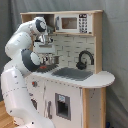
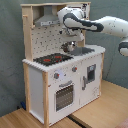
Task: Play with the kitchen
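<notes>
The kitchen (image 2: 62,75) stands on a wooden floor (image 2: 100,107) before a grey curtain (image 1: 116,60), and the white arm (image 2: 107,24) reaches in under its hood (image 2: 47,20). The claw (image 2: 72,40) hangs above the counter, between the red-ringed hob (image 2: 52,59) and the grey sink (image 2: 85,50), just over a small metal pot (image 2: 69,47); whether it is spread or pinching cannot be told. In the first exterior view the arm's own bulk (image 1: 22,55) blocks the hob side, though the sink (image 1: 72,73), the black tap (image 1: 85,59) and a microwave panel (image 1: 75,22) show plainly. The second exterior view shows the oven door (image 2: 64,95) and knobs (image 2: 56,76).
</notes>
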